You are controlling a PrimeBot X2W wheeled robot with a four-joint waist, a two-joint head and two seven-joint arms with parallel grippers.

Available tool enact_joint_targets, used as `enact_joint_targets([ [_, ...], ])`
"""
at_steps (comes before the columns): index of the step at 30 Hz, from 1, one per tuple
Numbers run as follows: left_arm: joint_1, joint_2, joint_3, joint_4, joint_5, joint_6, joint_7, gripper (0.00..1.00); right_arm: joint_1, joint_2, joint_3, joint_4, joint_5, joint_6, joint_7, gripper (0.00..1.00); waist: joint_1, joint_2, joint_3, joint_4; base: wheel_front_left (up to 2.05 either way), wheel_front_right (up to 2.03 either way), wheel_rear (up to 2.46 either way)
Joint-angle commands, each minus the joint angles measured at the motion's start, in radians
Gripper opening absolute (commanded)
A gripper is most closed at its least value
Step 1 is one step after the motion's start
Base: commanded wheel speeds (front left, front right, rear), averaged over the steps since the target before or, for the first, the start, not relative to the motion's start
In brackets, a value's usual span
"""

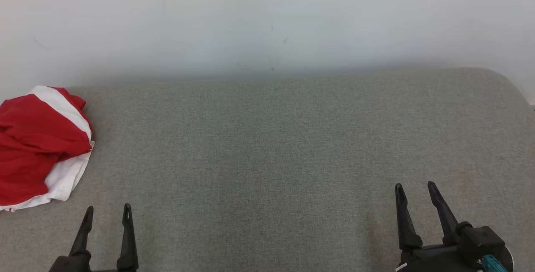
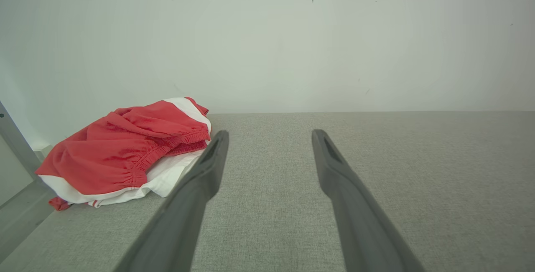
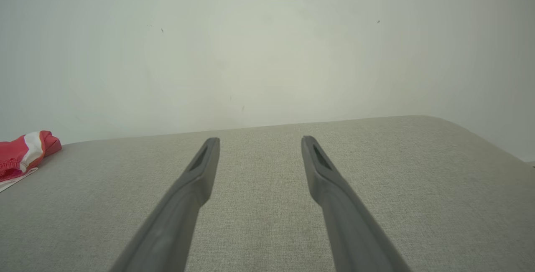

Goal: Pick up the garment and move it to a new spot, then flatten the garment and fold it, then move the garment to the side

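Two tools with long dark fingers hang low over a desk covered in grey woven fabric (image 1: 267,146). Both have their fingers spread wide, with nothing between them. The left tool (image 1: 108,208) is at the lower left of the head view and the right tool (image 1: 415,185) at the lower right, well apart from each other. Their fingers point toward the plain pale wall (image 1: 267,21) behind the desk.

The crumpled red and white fabric garment (image 1: 39,146) lies in a loose heap at the far left side of the desk, partly cut off by the edge of the head view. It is neither flat nor folded. Red cloth is bunched on top, a white band crosses its far part, and white cloth comes out along its near and right edge. It is near the left tool, ahead of it and to its left, and apart from it.

In the left wrist view the left tool (image 2: 269,133) has bare grey fabric between its fingers. The garment (image 2: 125,155) sits just beside the left finger (image 2: 205,180), which hides a little of its white edge. A gathered elastic hem shows in the red cloth. In the right wrist view the right tool (image 3: 260,139) is equally wide over bare fabric. A small piece of the garment (image 3: 21,153) appears at the left edge, well apart from this tool. The far right corner of the desk is rounded.
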Motion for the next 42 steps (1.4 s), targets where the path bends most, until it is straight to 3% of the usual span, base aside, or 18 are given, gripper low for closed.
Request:
enact_joint_targets([
  [1, -0.006, -0.001, 0.002, 0.0, -0.006, 0.006, 0.002, 1.0, -0.001, -0.002, 0.001, 0.005, 0.008, 0.003, -0.001, 1.0, 0.0, 0.0, -0.001, 0.0, 0.0, 0.0, 0.0],
  [23, 0.009, -0.003, -0.014, -0.008, -0.045, 0.023, 0.023, 1.0, 0.001, -0.002, -0.004, 0.026, 0.005, 0.003, -0.001, 1.0, 0.0, 0.0, -0.006, 0.029, 0.0, 0.0, 0.0],
  [30, 0.017, 0.011, -0.017, -0.008, -0.043, 0.032, 0.033, 1.0, 0.018, -0.002, -0.004, 0.026, 0.014, 0.003, -0.001, 1.0, 0.0, 0.0, -0.009, 0.104, 0.0, 0.0, 0.0],
  [42, 0.024, 0.019, -0.022, -0.022, -0.055, 0.042, 0.045, 1.0, 0.032, -0.002, -0.021, 0.02, 0.02, 0.003, -0.001, 1.0, 0.0, 0.0, -0.006, 0.299, 0.0, 0.0, 0.0],
])
